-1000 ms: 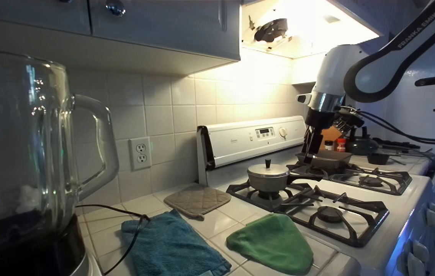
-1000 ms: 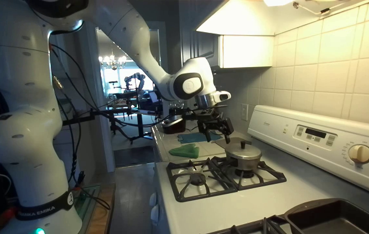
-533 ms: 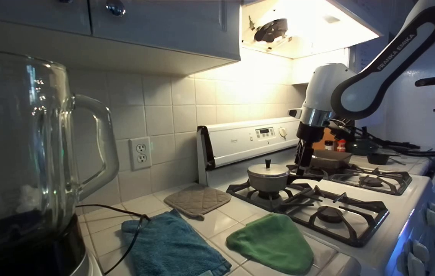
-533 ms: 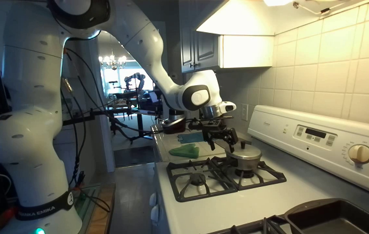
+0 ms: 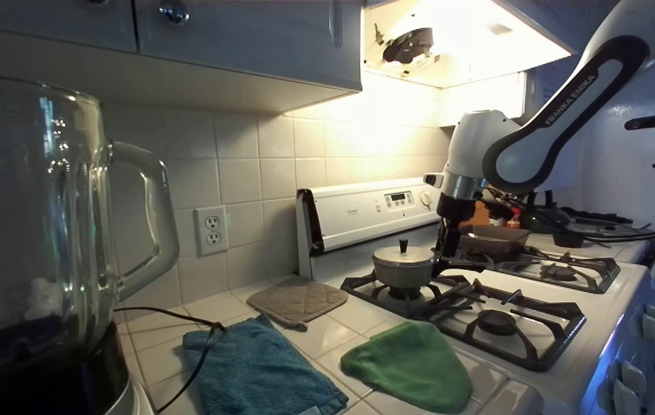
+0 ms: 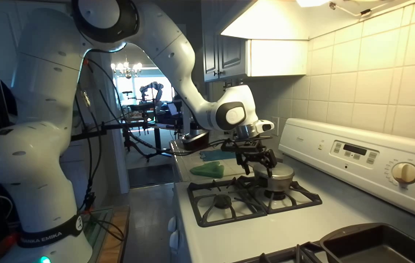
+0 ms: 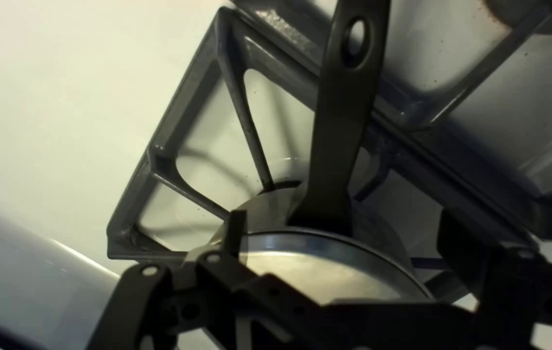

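A lidded metal pot (image 5: 403, 272) sits on a rear burner grate, upright in both exterior views. Its long black handle (image 7: 341, 112) runs toward the top of the wrist view. Low beside the pot, on its handle side, is my gripper (image 6: 258, 172), pointing down and open. In the wrist view the gripper (image 7: 344, 231) has its fingers wide apart, with part of the shiny lid (image 7: 310, 274) and the handle's root showing between them from above. Nothing is held; whether a finger touches the pot I cannot tell. The lid's black knob (image 5: 403, 245) shows in an exterior view.
A dark baking pan (image 6: 379, 252) stands on another grate. Beside the stove lie a green cloth (image 5: 411, 366), a blue towel (image 5: 264, 369) and a quilted pot holder (image 5: 298, 301). A glass blender (image 5: 143, 225) stands close by. The stove's back panel (image 6: 357, 153) rises behind the pot.
The arm has come down and moved closer to the pot: leftward and lower in an exterior view, rightward and lower from the opposite side. The pot has not moved.
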### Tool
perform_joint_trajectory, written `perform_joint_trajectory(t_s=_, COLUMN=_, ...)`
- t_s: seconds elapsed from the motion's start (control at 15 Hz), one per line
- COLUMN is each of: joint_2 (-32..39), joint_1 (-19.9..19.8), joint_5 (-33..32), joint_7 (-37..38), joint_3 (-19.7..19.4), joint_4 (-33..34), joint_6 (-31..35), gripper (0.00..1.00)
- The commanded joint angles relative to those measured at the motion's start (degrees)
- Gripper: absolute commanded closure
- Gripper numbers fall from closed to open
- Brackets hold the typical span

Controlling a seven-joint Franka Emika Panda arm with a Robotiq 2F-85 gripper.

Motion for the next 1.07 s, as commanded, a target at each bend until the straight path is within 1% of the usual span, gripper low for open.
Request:
perform_joint_trajectory(t_s=0.0, joint_2=2.1, joint_1=0.2, joint_5=-3.1, joint_7=2.9, joint_3=-1.1, joint_4=2.2, joint_6=0.4, gripper=0.00)
perform_joint_trajectory(t_s=0.2, joint_2=2.7, joint_1=0.3, joint_5=-3.7, joint_7=4.2, joint_3=-1.6, joint_4=2.7, joint_6=0.1, gripper=0.00)
perform_joint_trajectory(t_s=0.47, joint_2=3.4, joint_1=0.0, joint_5=-2.8, joint_7=4.8, joint_3=-1.5, joint_4=3.0, joint_6=-1.0, gripper=0.00)
perform_joint_trajectory(t_s=0.8, joint_2=4.4, joint_1=-1.0, joint_5=-0.7, joint_7=3.8, joint_3=-0.2, joint_4=3.4, joint_6=-1.6, gripper=0.00)
perform_joint_trajectory(t_s=0.87, joint_2=4.6, joint_1=-1.3, joint_5=-0.4, joint_7=3.6, joint_3=0.1, joint_4=3.5, joint_6=-1.7, gripper=0.02)
perform_joint_trajectory(t_s=1.0, joint_2=5.1, joint_1=-2.2, joint_5=1.1, joint_7=2.6, joint_3=1.1, joint_4=3.8, joint_6=-1.6, gripper=0.09)
